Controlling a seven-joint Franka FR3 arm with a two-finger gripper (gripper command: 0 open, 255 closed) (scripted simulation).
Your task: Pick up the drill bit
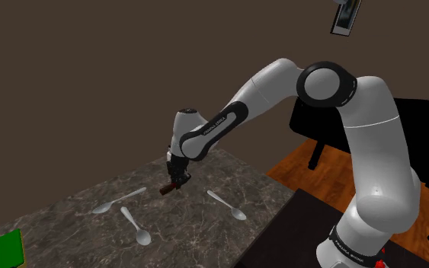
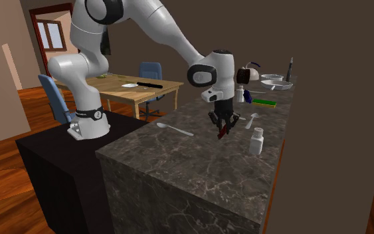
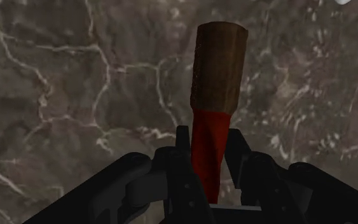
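The drill bit (image 3: pixel 214 83) has a red fluted shaft and a brown cylindrical end. My gripper (image 3: pixel 208 143) is shut on its red shaft, and the brown end sticks out past the fingertips over the dark marble counter. In the shoulder view the gripper (image 1: pixel 177 180) hangs a little above the counter (image 1: pixel 197 228) with the drill bit (image 1: pixel 167 189) tilted down toward that view's left. The second exterior view has the gripper (image 2: pixel 223 123) holding the drill bit (image 2: pixel 222 132) clear of the counter top.
Three white spoons (image 1: pixel 118 201) (image 1: pixel 137 228) (image 1: pixel 228 205) lie on the counter around the gripper. A green block (image 1: pixel 4 249) sits at the counter's near-left corner. A white bottle (image 2: pixel 256 141), a kettle and a bowl stand further along the counter. A dining table stands behind.
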